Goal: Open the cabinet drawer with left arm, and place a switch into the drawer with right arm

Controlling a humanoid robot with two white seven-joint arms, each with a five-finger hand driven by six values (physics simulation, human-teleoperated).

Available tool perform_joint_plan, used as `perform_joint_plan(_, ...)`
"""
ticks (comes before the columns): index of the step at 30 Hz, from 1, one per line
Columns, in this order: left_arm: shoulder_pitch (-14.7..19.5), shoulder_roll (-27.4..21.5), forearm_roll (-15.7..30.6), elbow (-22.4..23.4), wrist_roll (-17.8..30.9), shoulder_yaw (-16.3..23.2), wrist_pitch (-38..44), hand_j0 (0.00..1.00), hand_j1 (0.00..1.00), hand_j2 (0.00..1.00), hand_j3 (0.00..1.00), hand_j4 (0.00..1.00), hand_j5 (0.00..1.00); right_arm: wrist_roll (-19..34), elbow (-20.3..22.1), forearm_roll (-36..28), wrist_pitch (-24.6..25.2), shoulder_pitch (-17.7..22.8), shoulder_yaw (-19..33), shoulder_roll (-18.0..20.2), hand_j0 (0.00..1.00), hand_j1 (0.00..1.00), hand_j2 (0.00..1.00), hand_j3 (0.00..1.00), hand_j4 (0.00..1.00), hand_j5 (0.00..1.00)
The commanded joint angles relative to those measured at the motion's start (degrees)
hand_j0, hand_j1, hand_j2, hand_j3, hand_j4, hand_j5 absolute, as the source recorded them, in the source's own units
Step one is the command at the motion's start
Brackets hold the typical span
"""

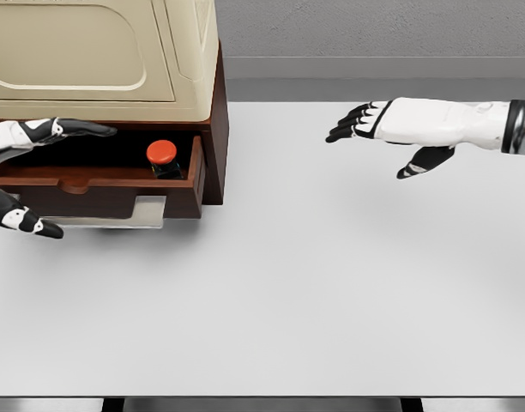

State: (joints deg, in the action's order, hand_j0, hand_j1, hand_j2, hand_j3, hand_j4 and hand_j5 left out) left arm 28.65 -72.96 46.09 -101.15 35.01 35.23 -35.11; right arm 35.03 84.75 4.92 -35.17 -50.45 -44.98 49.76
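The dark wooden cabinet (213, 129) stands at the upper left with a cream top (91, 51). Its drawer (108, 190) is pulled out toward me. Inside the drawer, at its right end, sits the switch (163, 157), a black base with a red round button. My left hand (27, 176) is at the left edge, fingers spread above and below the drawer front, holding nothing. My right hand (370, 129) hovers over the table to the right of the cabinet, fingers extended and empty, well apart from the drawer.
The white table (314, 292) stretches across the view, its front edge near the bottom. A grey wall runs behind it. A pale grey plate (147, 209) shows under the drawer front.
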Motion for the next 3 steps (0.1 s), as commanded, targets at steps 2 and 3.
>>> perform_joint_plan(2,0.1,4.7,-0.9,0.0,0.0,0.0,0.1,1.00,1.00,1.00,1.00,1.00,1.00,0.0,-0.8,-0.4,0.2,0.0,0.2,-0.8,1.00,1.00,1.00,1.00,1.00,1.00)
perform_joint_plan(3,0.2,4.7,-0.9,0.0,0.0,0.0,0.1,1.00,1.00,1.00,1.00,1.00,1.00,0.0,-1.1,-0.4,0.2,0.0,0.2,-0.9,1.00,1.00,1.00,1.00,1.00,1.00)
